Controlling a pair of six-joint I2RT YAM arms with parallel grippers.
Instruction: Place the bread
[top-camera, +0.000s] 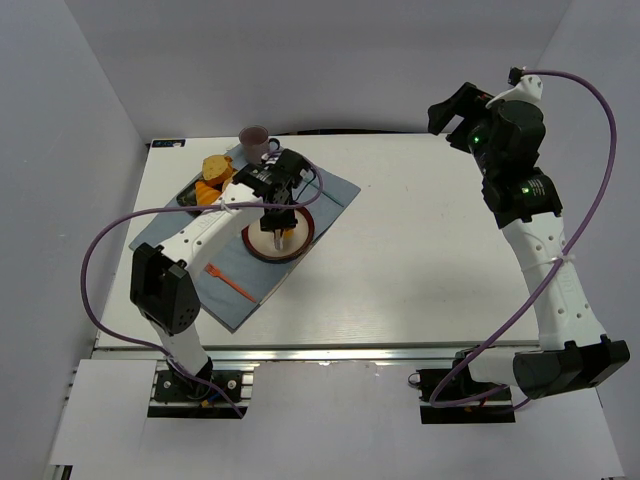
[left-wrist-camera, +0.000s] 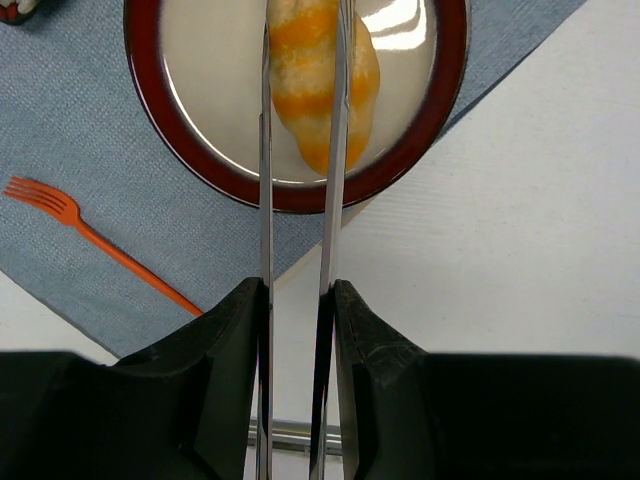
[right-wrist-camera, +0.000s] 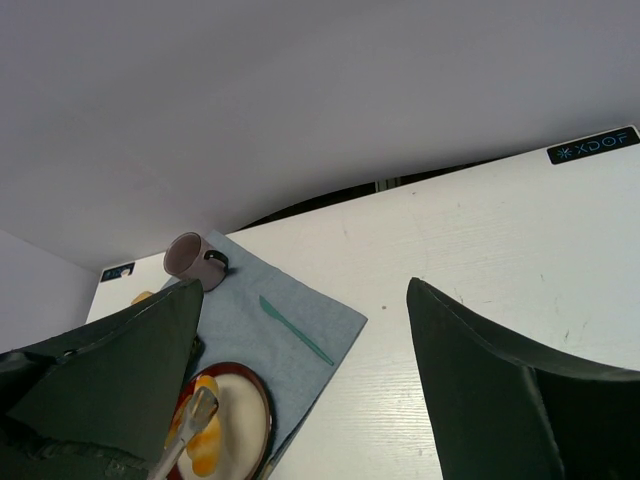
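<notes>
The bread (left-wrist-camera: 305, 90), a small golden-yellow roll with pale stripes, sits over the cream middle of the red-rimmed plate (left-wrist-camera: 300, 198). Two thin metal tongs blades (left-wrist-camera: 265, 200) run forward from my left gripper (left-wrist-camera: 300, 290) and lie close on either side of the bread. The left gripper is shut on the tongs. Whether the bread rests on the plate or hangs just above it I cannot tell. From above, the left gripper (top-camera: 280, 205) hangs over the plate (top-camera: 306, 236). My right gripper (top-camera: 450, 110) is raised high at the far right, open and holding nothing.
The plate stands on a blue-grey mat (top-camera: 330, 190). An orange fork (top-camera: 228, 283) lies on the mat's near corner, a teal knife (right-wrist-camera: 295, 330) on its far side. A mauve mug (top-camera: 255, 140) and a dark tray of other golden pastries (top-camera: 210, 178) are at the back left.
</notes>
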